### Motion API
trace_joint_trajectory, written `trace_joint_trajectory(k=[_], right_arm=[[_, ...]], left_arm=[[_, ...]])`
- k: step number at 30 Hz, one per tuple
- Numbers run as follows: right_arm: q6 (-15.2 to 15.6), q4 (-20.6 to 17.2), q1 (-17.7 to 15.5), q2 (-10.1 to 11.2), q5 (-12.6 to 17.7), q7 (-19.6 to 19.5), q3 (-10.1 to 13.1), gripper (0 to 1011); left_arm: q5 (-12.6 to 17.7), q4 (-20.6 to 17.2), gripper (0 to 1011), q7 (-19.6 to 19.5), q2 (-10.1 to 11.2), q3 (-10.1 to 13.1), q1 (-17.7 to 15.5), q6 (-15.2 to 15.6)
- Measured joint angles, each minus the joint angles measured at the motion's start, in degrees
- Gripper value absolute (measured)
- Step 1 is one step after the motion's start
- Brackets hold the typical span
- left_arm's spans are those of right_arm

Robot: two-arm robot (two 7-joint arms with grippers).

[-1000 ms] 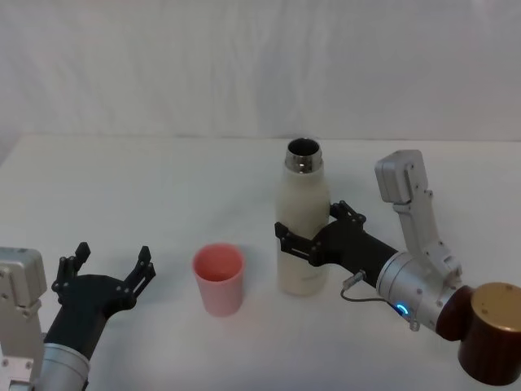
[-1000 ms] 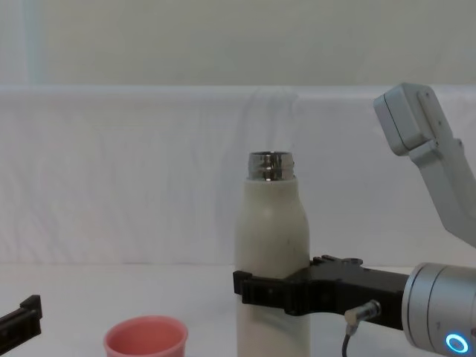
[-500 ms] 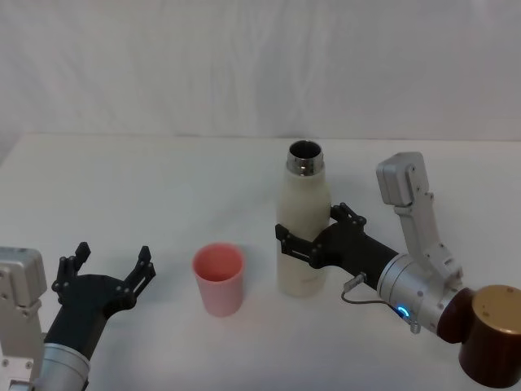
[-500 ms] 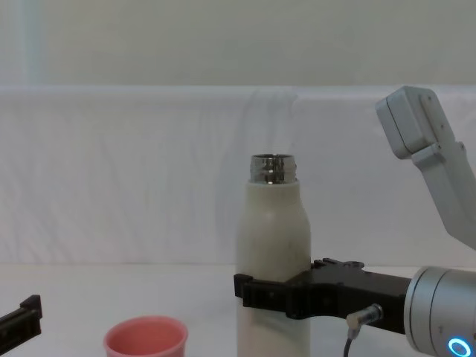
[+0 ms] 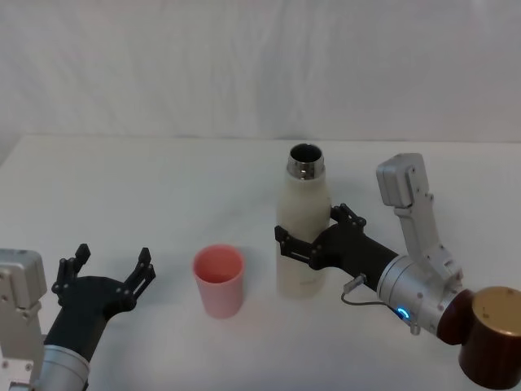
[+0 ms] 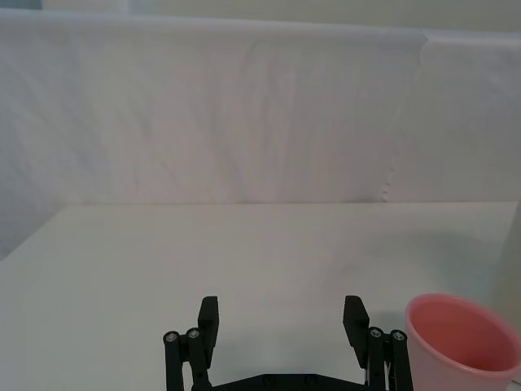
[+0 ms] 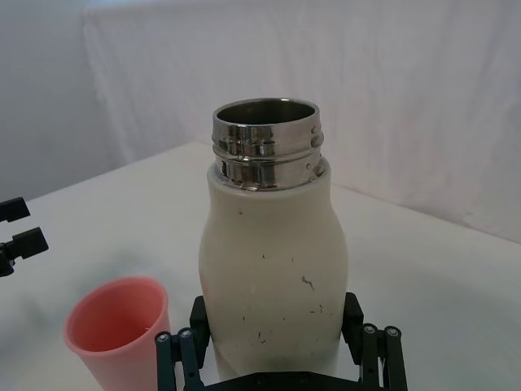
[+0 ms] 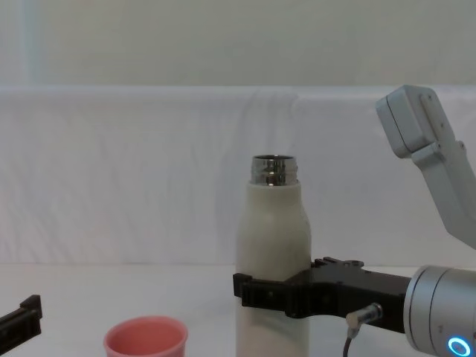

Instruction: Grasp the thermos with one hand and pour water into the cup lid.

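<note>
Fingers of the right black two-fingered gripper (image 5: 308, 244) are open on both sides of the tall cream-white thermos with a shiny threaded steel neck (image 5: 302, 224), about halfway up its body. It is standing upright near the middle of the white table (image 5: 163, 187), mouth open. Just to its left the small salmon-pink plastic cup lid (image 5: 218, 278) is sitting upright, apart from it. Farther left, the left black gripper (image 5: 110, 267) is hovering low with fingers spread wide, holding nothing.
</note>
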Motion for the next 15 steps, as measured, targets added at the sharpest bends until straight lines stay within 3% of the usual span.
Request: trace_joint_trajectory(k=[15], right_arm=[[0.1,0.0,0.0,0.0,-0.1,0.0,0.0,1000]], left_arm=[[0.0,0.0,1001,0.0,0.0,0.0,0.0,0.0]])
